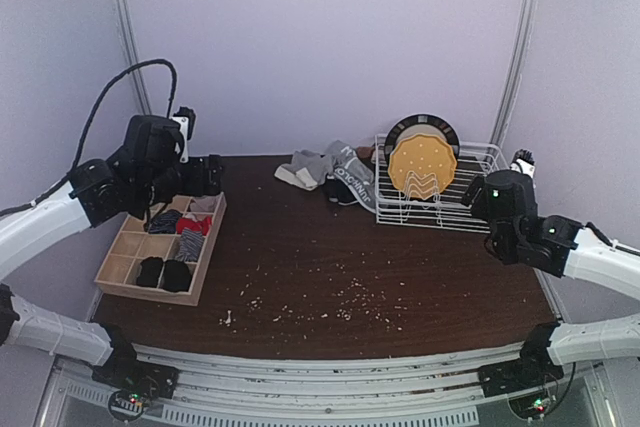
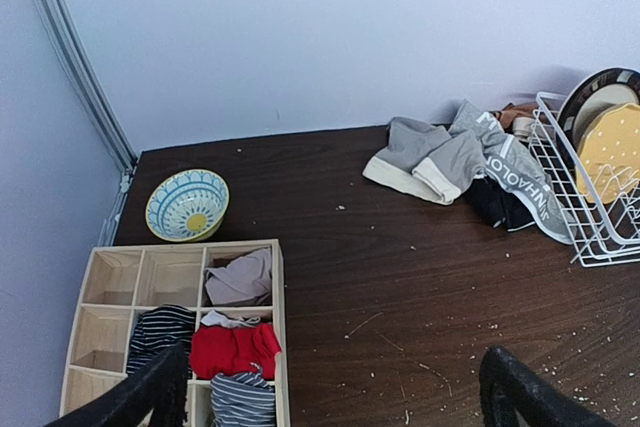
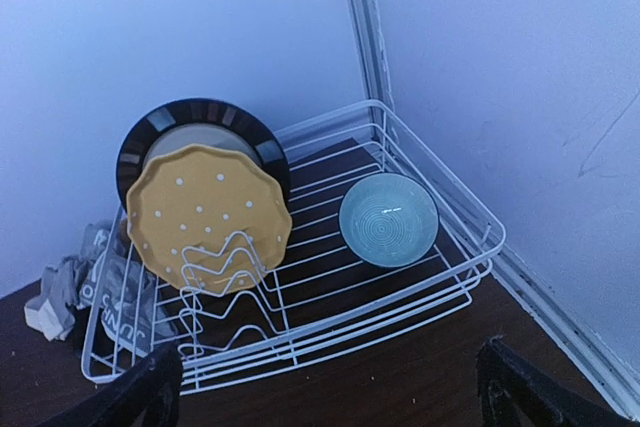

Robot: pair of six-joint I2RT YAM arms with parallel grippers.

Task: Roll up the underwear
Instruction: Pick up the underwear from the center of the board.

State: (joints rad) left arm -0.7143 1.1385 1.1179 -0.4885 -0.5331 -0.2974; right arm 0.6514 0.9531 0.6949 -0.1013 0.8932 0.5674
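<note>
The top camera is looking down over the whole table [image 1: 400, 267], while both nearer wrist cameras are facing twelve o'clock, sharing the underwear [image 2: 460, 157] and dish rack [image 3: 320, 282].

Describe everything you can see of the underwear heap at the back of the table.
The underwear heap is a crumpled, unrolled pile of soft cloth pieces: light grey ones with a paler hem on the left, a grey waistband with white lettering draped across the right, and a black piece underneath. Behind it shows something brownish that I cannot identify. The heap lies at the far side of the dark wooden table, its right edge reaching the white wire dish rack.
</note>
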